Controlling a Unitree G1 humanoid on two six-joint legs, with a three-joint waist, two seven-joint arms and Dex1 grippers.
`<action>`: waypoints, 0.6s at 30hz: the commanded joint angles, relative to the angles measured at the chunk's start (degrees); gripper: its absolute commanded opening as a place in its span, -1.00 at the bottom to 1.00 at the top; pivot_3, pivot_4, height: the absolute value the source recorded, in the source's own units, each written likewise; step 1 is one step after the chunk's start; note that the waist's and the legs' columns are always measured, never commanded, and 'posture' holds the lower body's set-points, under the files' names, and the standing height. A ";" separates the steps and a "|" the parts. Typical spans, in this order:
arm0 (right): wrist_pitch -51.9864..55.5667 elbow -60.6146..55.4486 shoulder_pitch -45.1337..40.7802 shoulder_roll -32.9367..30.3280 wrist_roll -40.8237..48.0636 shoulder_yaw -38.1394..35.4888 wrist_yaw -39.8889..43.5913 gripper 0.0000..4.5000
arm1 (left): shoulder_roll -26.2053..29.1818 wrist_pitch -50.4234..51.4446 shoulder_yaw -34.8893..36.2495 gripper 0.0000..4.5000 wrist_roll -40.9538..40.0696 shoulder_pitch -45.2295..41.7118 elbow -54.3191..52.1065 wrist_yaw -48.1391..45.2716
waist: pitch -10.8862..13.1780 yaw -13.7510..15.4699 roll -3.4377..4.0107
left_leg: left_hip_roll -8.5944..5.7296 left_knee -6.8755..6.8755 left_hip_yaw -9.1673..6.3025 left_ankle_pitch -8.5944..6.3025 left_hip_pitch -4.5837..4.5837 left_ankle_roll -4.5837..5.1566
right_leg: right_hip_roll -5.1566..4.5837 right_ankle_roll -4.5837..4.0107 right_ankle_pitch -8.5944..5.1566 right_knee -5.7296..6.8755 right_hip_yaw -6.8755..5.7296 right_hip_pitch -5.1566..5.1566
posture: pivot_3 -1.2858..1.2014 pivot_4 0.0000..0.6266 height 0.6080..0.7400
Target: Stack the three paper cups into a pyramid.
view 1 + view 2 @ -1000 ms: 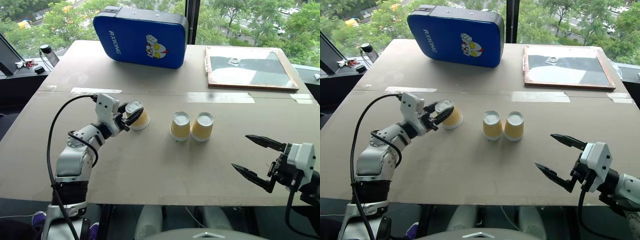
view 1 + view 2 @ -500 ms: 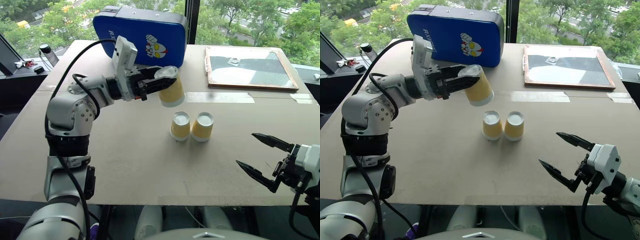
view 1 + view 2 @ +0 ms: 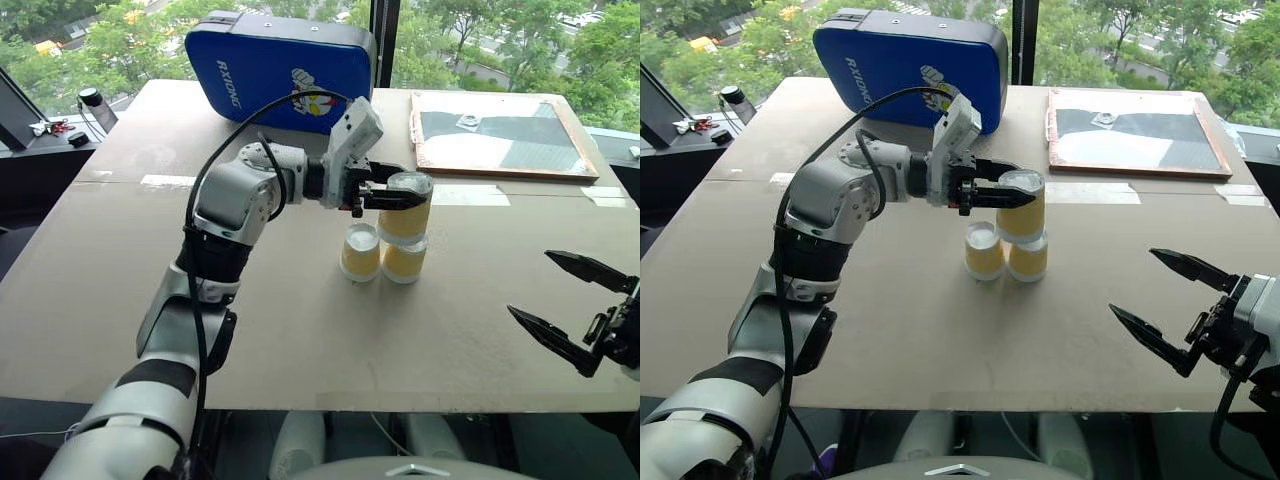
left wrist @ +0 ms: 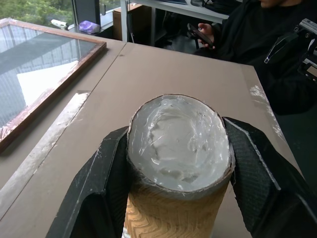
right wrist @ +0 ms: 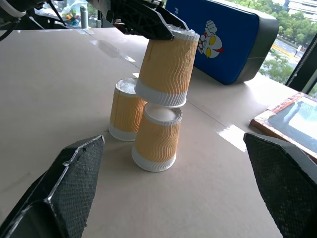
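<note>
Paper cups [image 3: 383, 255], ribbed yellow-tan sides, white rims, stand inverted.

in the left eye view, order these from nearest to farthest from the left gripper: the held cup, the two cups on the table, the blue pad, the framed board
1. Held cup, between the left gripper's fingers.
2. Two table cups, just beneath it.
3. Framed board at the far right.
4. Blue pad at the far left.

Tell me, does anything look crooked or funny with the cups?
A little. The top cup, held in the left gripper, hangs tilted over just the right-hand bottom cup, not centered across it and the other bottom cup. Nothing looks spilled or crushed.
</note>
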 commanded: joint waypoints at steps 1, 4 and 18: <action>-0.05 0.26 -0.20 -0.95 1.24 -2.21 0.97 1.00 | 0.69 -2.04 -0.24 -0.02 1.40 -0.08 -1.80 -2.10 | 0.00 0.03 0.00 | 0.00 0.00 0.01 0.00 0.01 0.00 | 0.00 0.00 0.00 0.00 0.01 0.00 | 0.03 -0.52 1.00; -0.05 1.39 -0.75 -1.42 1.24 -2.50 1.39 1.00 | 1.06 -3.09 -0.65 -0.02 2.97 0.05 -1.85 -2.74 | 0.00 0.06 0.00 | 0.00 0.00 0.01 0.00 0.00 0.00 | 0.00 0.00 0.00 0.00 0.01 0.00 | 0.03 -0.52 1.00; 0.91 1.54 -1.29 -2.27 1.12 -2.51 1.67 1.00 | 0.37 -3.89 1.27 0.74 3.94 3.50 -2.62 -1.66 | 0.00 0.12 0.01 | 0.00 0.01 0.00 0.00 0.01 0.00 | -0.01 0.00 0.00 0.01 0.00 0.01 | 0.03 -0.52 1.00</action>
